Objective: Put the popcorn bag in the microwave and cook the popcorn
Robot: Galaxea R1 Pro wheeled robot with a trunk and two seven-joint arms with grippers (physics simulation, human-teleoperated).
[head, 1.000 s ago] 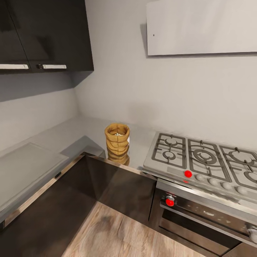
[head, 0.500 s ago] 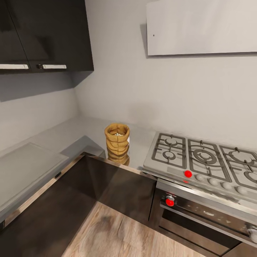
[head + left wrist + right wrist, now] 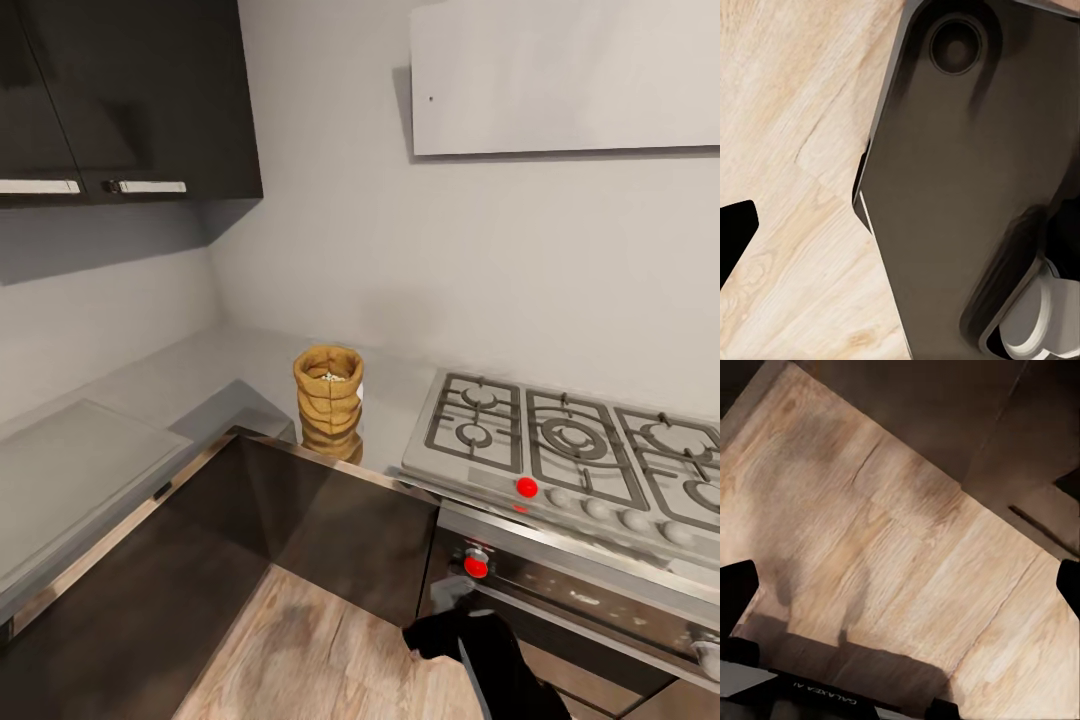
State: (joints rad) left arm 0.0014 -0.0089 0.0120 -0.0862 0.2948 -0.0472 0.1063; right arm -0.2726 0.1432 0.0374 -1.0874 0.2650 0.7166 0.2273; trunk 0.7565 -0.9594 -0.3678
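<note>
**Popcorn bag on the counter corner, my arms low**

Popcorn bag (image 3: 328, 402) stands upright on the countertop (image 3: 200, 375), near the inner corner, just beside the left end of the gas hob (image 3: 570, 440). It is well apart from both my grippers. Its rolled rim is open, and inside I see small pale bits, the popcorn (image 3: 331, 377). The glossy counter gives a reflection under the bag.

Above the counter hang dark cabinets (image 3: 130, 95), and a flat white hood (image 3: 565, 75) is on the grey wall over the hob. Under the hob is the black oven (image 3: 570, 600) with red knobs.

My right arm (image 3: 480, 645) shows in the head view, low in front of the oven, over the wooden floor (image 3: 320, 650). In the right wrist view my right gripper (image 3: 904, 592) has its two dark fingertips (image 3: 736, 589) far apart, with nothing between them, only floor below. In the left wrist view I see one dark fingertip (image 3: 735, 236) of my left gripper over the floor, beside a dark part of my own body (image 3: 960, 187); whether that gripper is spread or closed I cannot tell.
</note>
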